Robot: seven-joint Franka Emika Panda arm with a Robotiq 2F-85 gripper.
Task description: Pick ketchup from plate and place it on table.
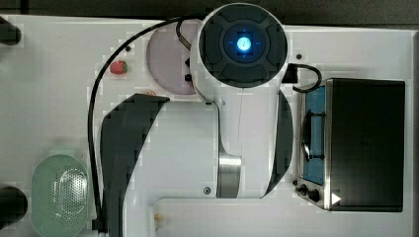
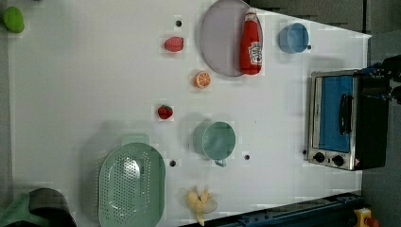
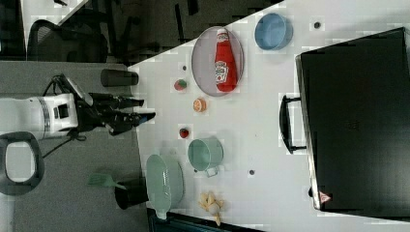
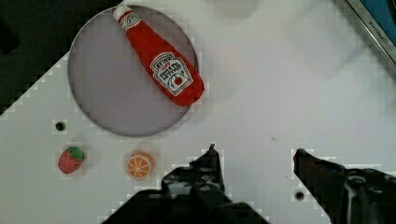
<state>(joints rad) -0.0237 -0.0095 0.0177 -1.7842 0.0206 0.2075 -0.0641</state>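
One task item to log: the ketchup bottle, red with a white cap, lying on its side on the plate, its base end reaching the rim. You will find it untouched; the pick has not begun.

Plate: flat grey-mauve disc near the desk edge, between the blue bowl and a strawberry in the left view.

Tool: empty, fingers parted wide, poised over bare desk short of the plate. In the right view it hangs well above the surface. Judged a waiting posture before the approach.

Other stock, well apart from the bottle:
- orange slice, just off the plate rim
- second strawberry
- green cup
- green colander
- toaster oven along the left view's right

Handling note: because the bottle lies flat, you would likely close across its narrow body. Bare desk beside the plate offers room for placement.
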